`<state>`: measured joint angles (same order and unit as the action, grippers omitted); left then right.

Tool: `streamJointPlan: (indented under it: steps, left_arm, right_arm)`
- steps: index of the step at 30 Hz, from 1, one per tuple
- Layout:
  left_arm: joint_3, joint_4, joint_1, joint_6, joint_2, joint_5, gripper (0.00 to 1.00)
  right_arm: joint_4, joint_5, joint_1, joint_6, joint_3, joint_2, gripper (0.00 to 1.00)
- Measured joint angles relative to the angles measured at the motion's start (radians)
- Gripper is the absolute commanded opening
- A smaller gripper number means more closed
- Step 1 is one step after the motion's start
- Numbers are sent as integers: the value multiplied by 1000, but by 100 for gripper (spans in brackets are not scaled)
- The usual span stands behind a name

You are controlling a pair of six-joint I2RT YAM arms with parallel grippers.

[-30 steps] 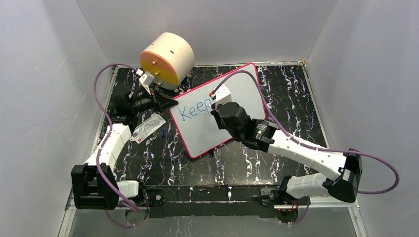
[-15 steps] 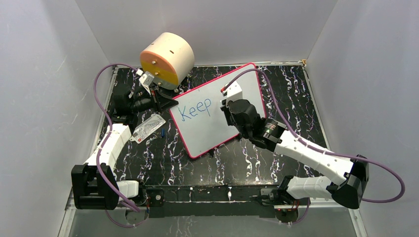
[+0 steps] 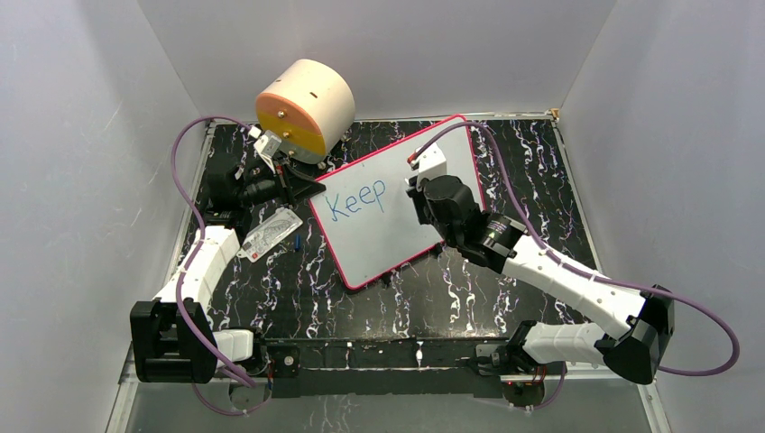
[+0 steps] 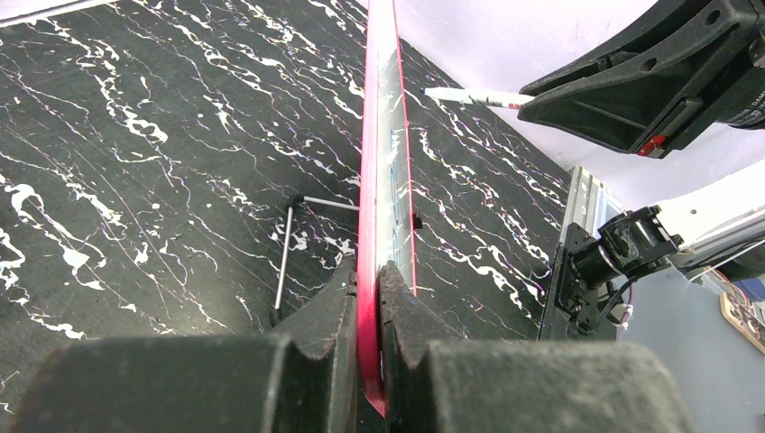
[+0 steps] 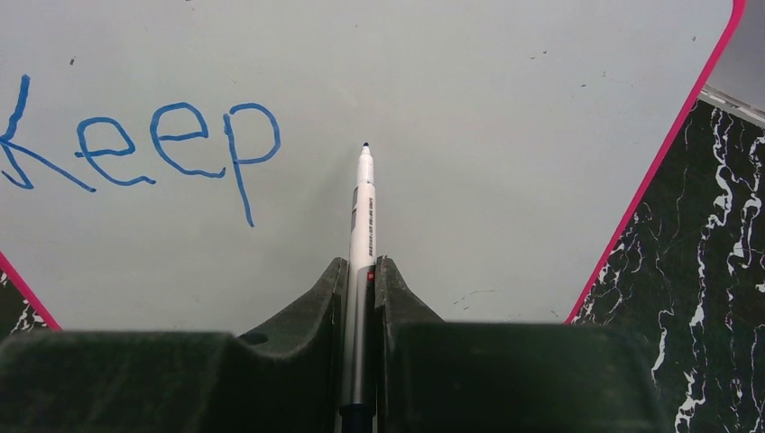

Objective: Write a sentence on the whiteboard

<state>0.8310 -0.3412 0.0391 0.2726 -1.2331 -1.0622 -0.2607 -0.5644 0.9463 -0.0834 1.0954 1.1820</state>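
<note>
The whiteboard (image 3: 379, 225) with a pink-red border stands tilted on the black marbled table. It also shows in the right wrist view (image 5: 505, 108). The sentence (image 3: 356, 200) reads "Keep" in blue marker, seen too in the right wrist view (image 5: 144, 149). My left gripper (image 3: 302, 185) is shut on the whiteboard's left edge (image 4: 372, 271). My right gripper (image 3: 417, 188) is shut on a white marker (image 5: 362, 225), whose tip points at the board just right of the "p". Whether the tip touches the board I cannot tell.
A cream and orange cylinder (image 3: 305, 108) stands at the back left. A small white printed card (image 3: 269, 234) and a small blue cap (image 3: 297, 242) lie left of the board. A thin metal stand leg (image 4: 287, 253) shows behind the board.
My right gripper has moved right along the board, uncovering the finished "p" of "Keep". The left arm and the board have not moved.
</note>
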Motion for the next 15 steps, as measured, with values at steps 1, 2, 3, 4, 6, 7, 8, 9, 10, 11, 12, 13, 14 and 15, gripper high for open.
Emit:
streamJointPlan:
  steps: [1, 2, 3, 4, 6, 7, 8, 9, 10, 11, 12, 13, 14, 15]
  left_arm:
    - [0, 0, 0, 0, 0, 0, 0]
    - [0, 0, 0, 0, 0, 0, 0]
    - [0, 0, 0, 0, 0, 0, 0]
    - [0, 0, 0, 0, 0, 0, 0]
    - [0, 0, 0, 0, 0, 0, 0]
    - [0, 0, 0, 0, 0, 0, 0]
    - [0, 0, 0, 0, 0, 0, 0]
    - [0, 0, 0, 0, 0, 0, 0]
    - [0, 0, 0, 0, 0, 0, 0]
    - [0, 0, 0, 0, 0, 0, 0]
    - [0, 0, 0, 0, 0, 0, 0]
    - [0, 0, 0, 0, 0, 0, 0]
    - [0, 0, 0, 0, 0, 0, 0]
    - [0, 0, 0, 0, 0, 0, 0]
  right_arm:
    - [0, 3, 0, 2, 0, 0, 0]
    - [0, 4, 0, 3, 0, 0, 0]
    - [0, 5, 0, 5, 0, 0, 0]
    - [0, 5, 0, 6, 0, 0, 0]
    - [0, 5, 0, 6, 0, 0, 0]
    - [0, 5, -1, 7, 0, 0, 0]
    - [0, 4, -2, 8, 0, 0, 0]
    - [0, 4, -3, 8, 0, 0, 0]
    - [0, 3, -4, 8, 0, 0, 0]
    - [0, 3, -6, 8, 0, 0, 0]
    - [0, 4, -10, 8, -2, 0, 0]
    - [3, 4, -13, 8, -4, 0, 0]
    - [3, 5, -18, 8, -8, 0, 0]
    - [3, 5, -21, 8, -9, 0, 0]
